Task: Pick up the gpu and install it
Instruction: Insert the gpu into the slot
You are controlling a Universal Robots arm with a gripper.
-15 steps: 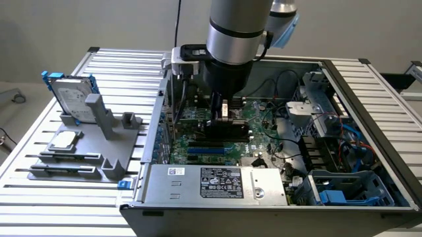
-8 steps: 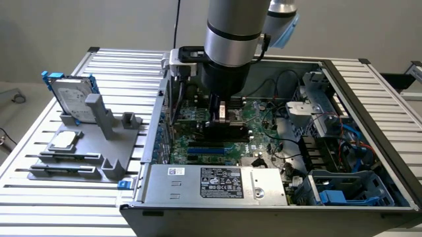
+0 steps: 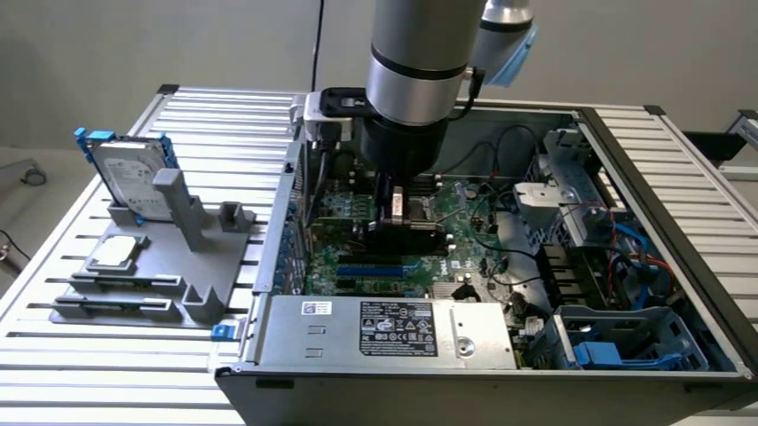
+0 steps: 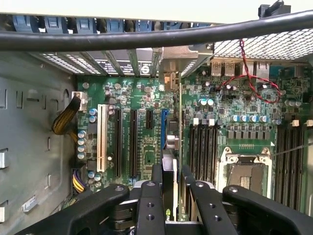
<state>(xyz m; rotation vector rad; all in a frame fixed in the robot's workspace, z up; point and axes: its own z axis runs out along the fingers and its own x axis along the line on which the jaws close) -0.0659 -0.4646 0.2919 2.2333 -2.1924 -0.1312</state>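
Gpu [image 3: 409, 238] stands on edge inside the open computer case [image 3: 275, 248], over the long slots [image 4: 133, 142] near the middle of the motherboard [image 3: 355, 209]. We cannot tell whether it touches a slot. Our gripper [image 4: 171, 172] has its fingers [image 4: 156, 175] clamped on the upper edge. We judge it light and stiff but fragile and apt to tilt. So we squeeze its two flat faces, well above the lower edge.

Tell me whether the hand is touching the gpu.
Touching. In the wrist view the fingers of the hand press against both faces of the gpu, held edge-on over the motherboard.
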